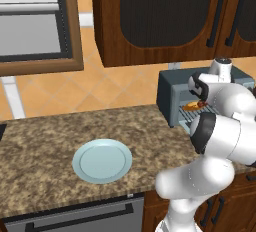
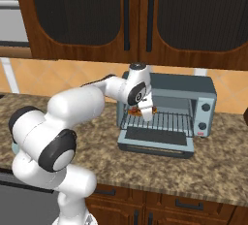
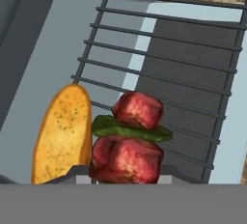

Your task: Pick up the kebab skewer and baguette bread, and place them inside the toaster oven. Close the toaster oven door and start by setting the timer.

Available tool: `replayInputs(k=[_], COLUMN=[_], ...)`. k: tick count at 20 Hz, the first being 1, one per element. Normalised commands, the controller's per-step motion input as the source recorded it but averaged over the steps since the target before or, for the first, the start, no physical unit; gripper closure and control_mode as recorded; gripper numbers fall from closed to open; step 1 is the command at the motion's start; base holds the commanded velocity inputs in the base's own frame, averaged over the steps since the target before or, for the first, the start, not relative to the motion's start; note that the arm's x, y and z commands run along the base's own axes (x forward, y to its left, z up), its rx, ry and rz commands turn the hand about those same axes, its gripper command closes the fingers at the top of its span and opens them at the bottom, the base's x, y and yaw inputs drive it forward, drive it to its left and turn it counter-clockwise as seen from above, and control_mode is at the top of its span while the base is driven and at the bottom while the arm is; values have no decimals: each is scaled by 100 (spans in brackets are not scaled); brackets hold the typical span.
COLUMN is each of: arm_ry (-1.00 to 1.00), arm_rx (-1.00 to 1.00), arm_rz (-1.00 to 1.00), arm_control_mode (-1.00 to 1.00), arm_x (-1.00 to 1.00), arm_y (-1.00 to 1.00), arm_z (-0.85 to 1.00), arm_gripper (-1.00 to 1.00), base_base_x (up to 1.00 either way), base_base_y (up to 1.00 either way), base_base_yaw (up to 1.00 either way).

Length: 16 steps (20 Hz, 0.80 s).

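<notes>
Baguette bread (image 3: 62, 133) is lying on toaster oven (image 2: 167, 105) wire rack (image 3: 159, 68). Hand (image 2: 144, 110) is reaching inside w/ jaws closed on kebab skewer (image 3: 128, 138), hovering just beside bread. Toaster oven door (image 2: 156, 140) is hanging open; skewer release, door closing, timer (image 2: 206, 107) remaining.

Both base views look forward and down from behind the arm, left and right, sharing the counter (image 1: 45, 141) and the toaster oven (image 2: 203, 86), while the hand view sits very close, facing along the fingers onto the wire rack (image 3: 183, 63) just beyond them.
</notes>
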Motion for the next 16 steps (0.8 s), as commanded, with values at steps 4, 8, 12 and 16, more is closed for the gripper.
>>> replayInputs(k=[4,8,12,16], arm_ry=[4,0,0,-5], arm_rx=[0,0,0,-3], arm_rz=[0,0,0,3], arm_control_mode=[-100,-100,-100,-100], arm_x=[8,0,0,-37], arm_y=[0,0,0,-36], arm_z=[0,0,0,8], arm_gripper=[-100,-100,-100,-100], base_base_x=[0,0,0,0], base_base_y=[0,0,0,0], base_base_yaw=[0,0,0,0])
